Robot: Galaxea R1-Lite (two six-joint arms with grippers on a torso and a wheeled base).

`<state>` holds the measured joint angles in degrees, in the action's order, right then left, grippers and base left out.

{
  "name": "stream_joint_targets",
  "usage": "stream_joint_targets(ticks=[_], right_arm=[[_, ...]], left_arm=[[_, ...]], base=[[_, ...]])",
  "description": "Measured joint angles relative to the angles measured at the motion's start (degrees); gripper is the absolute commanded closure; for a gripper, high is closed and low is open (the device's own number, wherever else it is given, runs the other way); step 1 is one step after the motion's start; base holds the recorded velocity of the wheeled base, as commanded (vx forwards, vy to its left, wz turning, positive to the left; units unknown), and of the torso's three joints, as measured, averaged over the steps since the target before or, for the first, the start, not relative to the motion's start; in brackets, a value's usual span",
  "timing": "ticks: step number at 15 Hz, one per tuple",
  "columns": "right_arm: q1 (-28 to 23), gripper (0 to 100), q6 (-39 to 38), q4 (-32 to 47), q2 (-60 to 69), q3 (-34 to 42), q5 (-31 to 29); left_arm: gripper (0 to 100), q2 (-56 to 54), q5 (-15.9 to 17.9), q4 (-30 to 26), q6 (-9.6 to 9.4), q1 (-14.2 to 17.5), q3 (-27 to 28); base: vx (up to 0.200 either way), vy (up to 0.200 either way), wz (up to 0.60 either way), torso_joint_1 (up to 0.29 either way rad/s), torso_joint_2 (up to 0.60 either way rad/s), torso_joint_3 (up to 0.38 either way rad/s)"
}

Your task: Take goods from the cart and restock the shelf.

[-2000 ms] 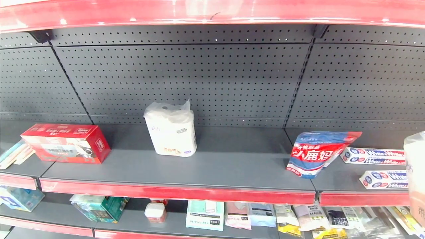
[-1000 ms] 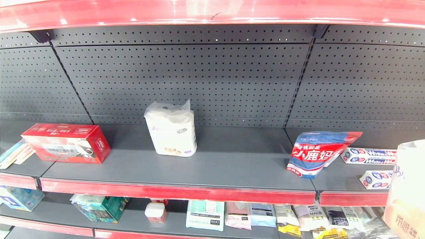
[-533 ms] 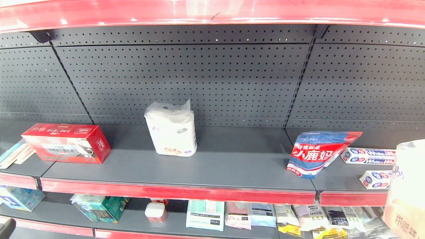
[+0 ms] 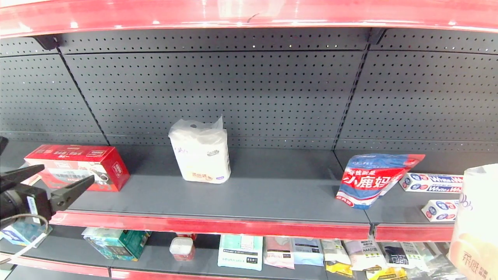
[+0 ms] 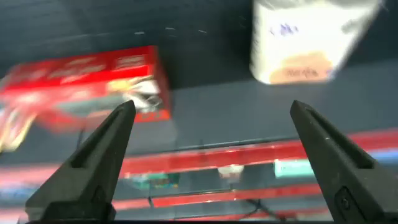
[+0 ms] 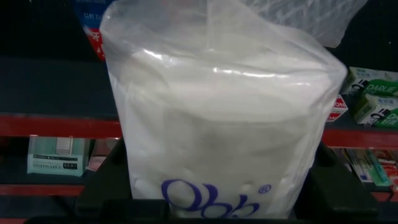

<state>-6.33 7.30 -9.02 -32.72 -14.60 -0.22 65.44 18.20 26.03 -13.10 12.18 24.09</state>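
grey store shelf, one roll pack held and one standing on it

the grey shelf [image 4: 272,194] has a red front edge and a back wall full of little holes. the right gripper [image 6: 221,149] squeezes a white roll pack [image 4: 476,221] with a finger on each side. this pack is up in the air at the far right, in front of the shelf edge and near the toothpaste boxes [image 4: 432,182]. the left gripper [image 4: 68,173] is spread wide with nothing in it, low on the left, in front of the red box [image 4: 78,167]. a second roll pack [image 4: 200,153] stands upright in the middle of the shelf. a blue and red bag [image 4: 369,179] leans well apart on its right. a lower shelf [image 4: 155,260] holds small packs and boxes.
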Motion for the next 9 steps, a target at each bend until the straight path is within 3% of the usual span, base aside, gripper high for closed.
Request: stream_joint_targets(ticks=[1, 2, 5, 7, 9], right_arm=[[0.0, 100, 0.0, 0.1, 0.0, 0.1, 0.0], [-0.1, 100, 0.0, 0.1, 0.0, 0.1, 0.0], [0.0, 100, 0.5, 0.1, 0.0, 1.3, 0.0], [0.0, 100, 0.6, 0.1, 0.0, 1.9, -0.1], [-0.1, 100, 0.9, 0.1, -0.2, 2.0, -0.2]], left_arm=[[0, 4.5, 5.7, 2.1, -2.62, 2.6, 0.8], [0, 8.3, 9.7, 3.7, -3.96, 4.4, 2.0], [0, 19.9, 22.0, 6.5, -5.94, 7.8, 9.5], [0, 26.6, 26.9, 6.9, -6.7, 7.9, 14.4], [0, 32.1, 29.4, 7.0, -8.84, 7.1, 17.9]], base=[[0.0, 0.0, 0.0, 0.0, 0.0, 0.0], [0.0, 0.0, 0.0, 0.0, 0.0, 0.0], [0.0, 0.0, 0.0, 0.0, 0.0, 0.0], [0.0, 0.0, 0.0, 0.0, 0.0, 0.0], [0.0, 0.0, 0.0, 0.0, 0.0, 0.0]])
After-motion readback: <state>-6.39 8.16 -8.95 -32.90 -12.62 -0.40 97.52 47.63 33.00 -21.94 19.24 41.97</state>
